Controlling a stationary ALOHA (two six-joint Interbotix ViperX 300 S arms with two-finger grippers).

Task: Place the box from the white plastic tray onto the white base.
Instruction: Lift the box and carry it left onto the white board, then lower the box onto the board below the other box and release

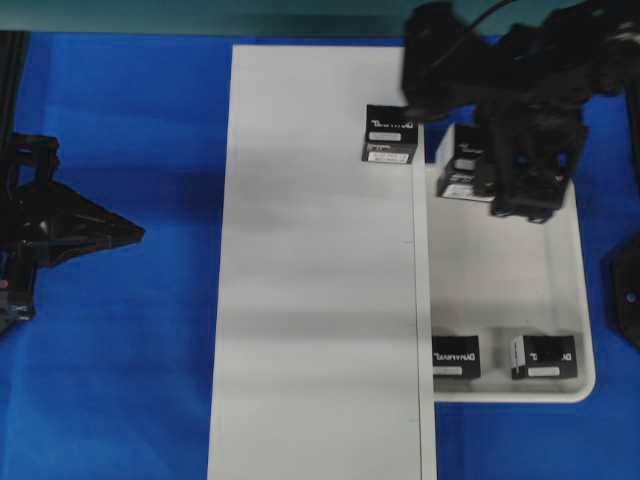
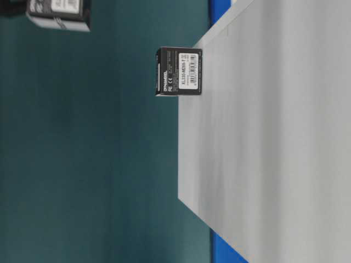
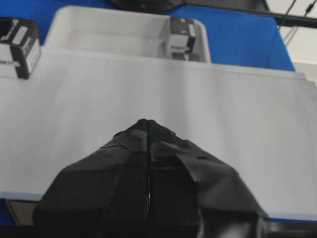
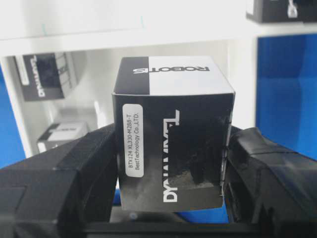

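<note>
Blue table (image 1: pixel 130 130) under everything, teal wall behind in the table-level view.

White base (image 1: pixel 320 280): long flat matte board lying down the middle of the table, its right long edge overlapping the left rim of the white plastic tray (image 1: pixel 565 300). Tray is glossy, shallow, rounded corners, sitting to the right of the board.

Right arm (image 1: pixel 500 70): black, reaching in from the top right, above the far end of the tray. Right gripper (image 4: pixel 173 163) points down, jaws clamped on the box (image 4: pixel 173 144), one padded finger (image 4: pixel 79 168) against each side. Box is black with a white top panel and white lettering, a small label strip on its front. From overhead it shows at the tray's far left corner, partly hidden by the gripper. It is lifted well clear of the tray floor.

Left arm (image 1: pixel 40 230): at the left edge of the table, well apart from the board's boxes. Left gripper (image 3: pixel 147 124) level, aimed across the board, jaws together with nothing between them.

Second box (image 1: pixel 388 133): standing on the board's far right corner, close beside the tray.

Two more boxes in the tray's near end: third box (image 1: pixel 455 357) against the board's edge, fourth box (image 1: pixel 545 357) to its right, a gap between them.
</note>
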